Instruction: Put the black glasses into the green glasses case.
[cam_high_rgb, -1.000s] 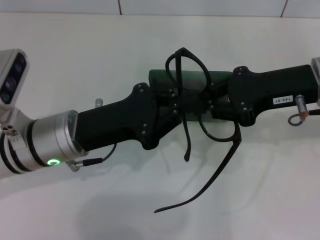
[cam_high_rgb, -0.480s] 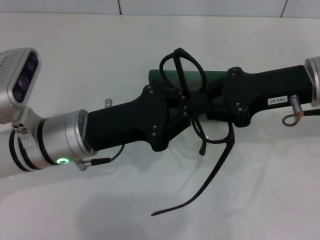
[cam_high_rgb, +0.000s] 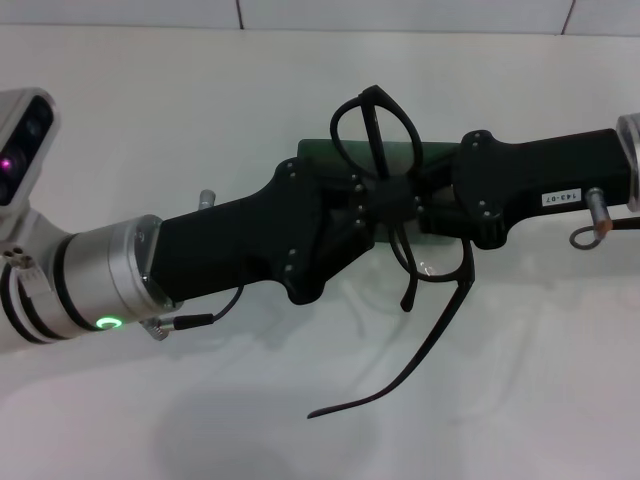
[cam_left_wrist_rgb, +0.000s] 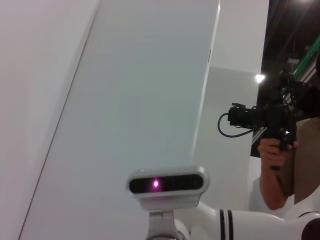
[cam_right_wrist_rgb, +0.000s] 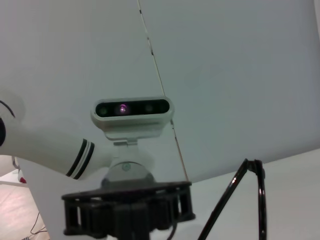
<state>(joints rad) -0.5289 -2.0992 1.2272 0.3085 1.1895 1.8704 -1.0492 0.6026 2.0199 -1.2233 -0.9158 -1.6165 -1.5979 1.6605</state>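
**Glasses held mid-air over the case**

Where my two arms meet at the centre of the head view, the black glasses (cam_high_rgb: 400, 215) hang above the white table (cam_high_rgb: 300, 100), one lens ring standing up and the long temple arms trailing toward the lower middle of the frame. My right pincer is clamped on the frame near the bridge. My left pincer reaches in from the left edge and touches the same spot; I cannot tell whether its fingers are apart or together. The green glasses case (cam_high_rgb: 325, 155) lies on the table behind both pincers, mostly hidden.
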